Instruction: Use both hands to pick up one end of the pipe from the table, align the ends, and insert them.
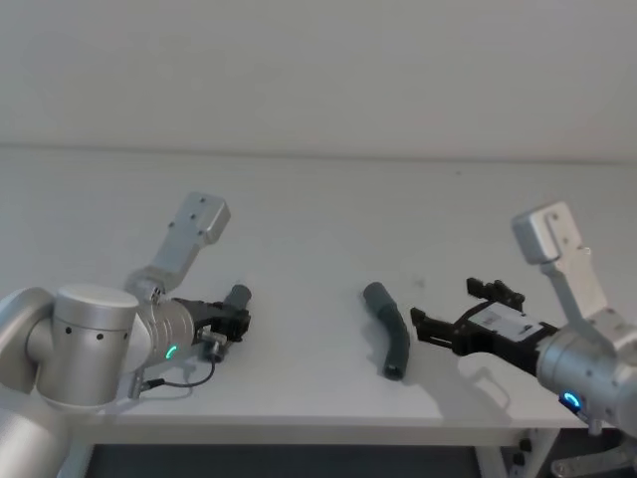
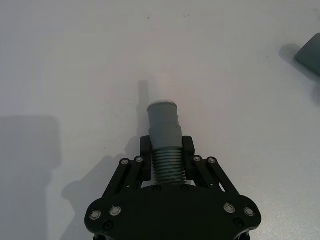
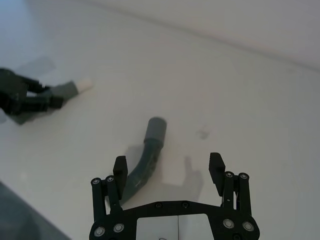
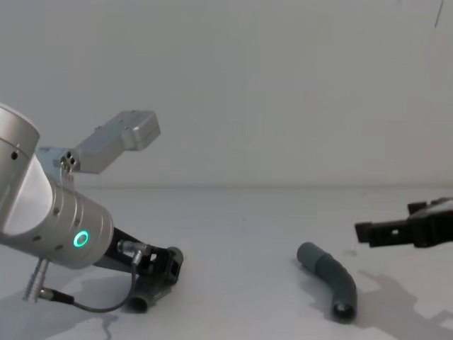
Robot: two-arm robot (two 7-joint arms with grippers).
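Now left gripper [image 2: 166, 147] jaws pinch stubby piece [image 2: 164, 120]; right gripper [image 3: 168, 164] jaws spread beside elbow piece [image 3: 150, 145].

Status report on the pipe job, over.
Left gripper shut on stubby piece. Right gripper open, beside elbow piece on table. Nothing blocks the pieces.

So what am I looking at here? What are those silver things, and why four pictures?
It is a robot with two silver arms, each ending in a black end effector, a two-fingered clamp. Four cameras catch the same moment: one on its head looking down, one on its chest looking across, and one on each wrist. On the pale table lies a bent pipe piece, which nothing is touching. The left end effector is shut on a short pipe piece, gripping its ribbed part. The right end effector is open and holds nothing, close to the bent pipe piece.
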